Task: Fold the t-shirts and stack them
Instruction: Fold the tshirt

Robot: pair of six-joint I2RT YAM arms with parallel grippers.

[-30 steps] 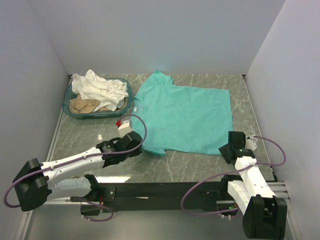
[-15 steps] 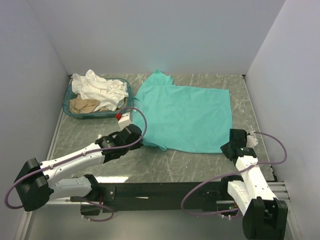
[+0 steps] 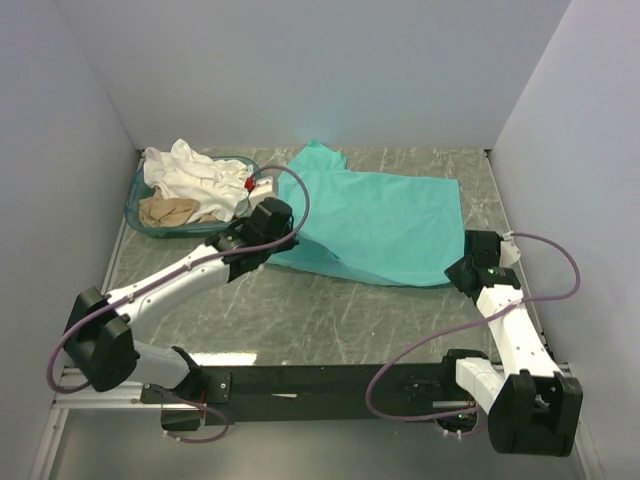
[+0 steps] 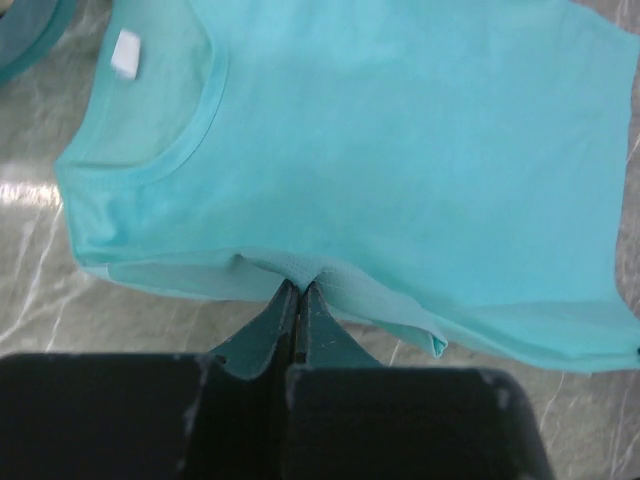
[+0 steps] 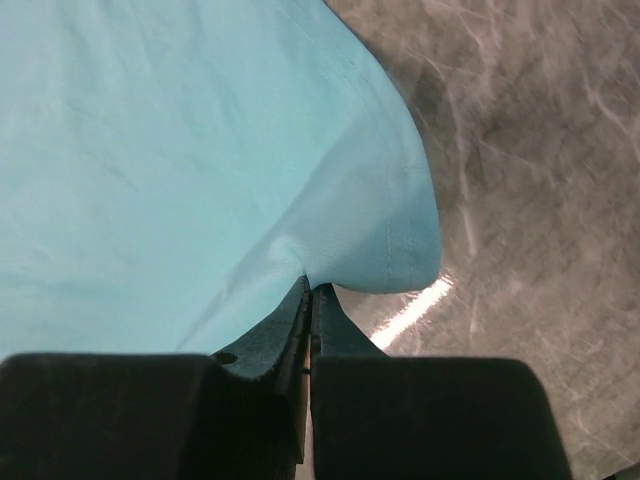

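The teal-green t-shirt (image 3: 385,225) lies spread on the marble table, its collar toward the basket. My left gripper (image 3: 285,240) is shut on its near shoulder edge; the left wrist view shows the cloth (image 4: 350,150) pinched at the gripper (image 4: 300,285) tips, with the collar (image 4: 190,140) beyond. My right gripper (image 3: 458,272) is shut on the shirt's near hem corner; in the right wrist view the hem (image 5: 400,240) bunches over the gripper (image 5: 311,288). White t-shirts (image 3: 195,175) and a beige t-shirt (image 3: 165,210) lie crumpled in the basket.
An oval teal plastic basket (image 3: 135,215) stands at the back left of the table. White walls close in the left, back and right sides. Bare marble (image 3: 340,320) lies between the shirt and the black rail at the near edge.
Both arms have moved toward the back, carrying the shirt's near edge with them. The right gripper has shut on the hem corner. The left arm swung up beside the basket.
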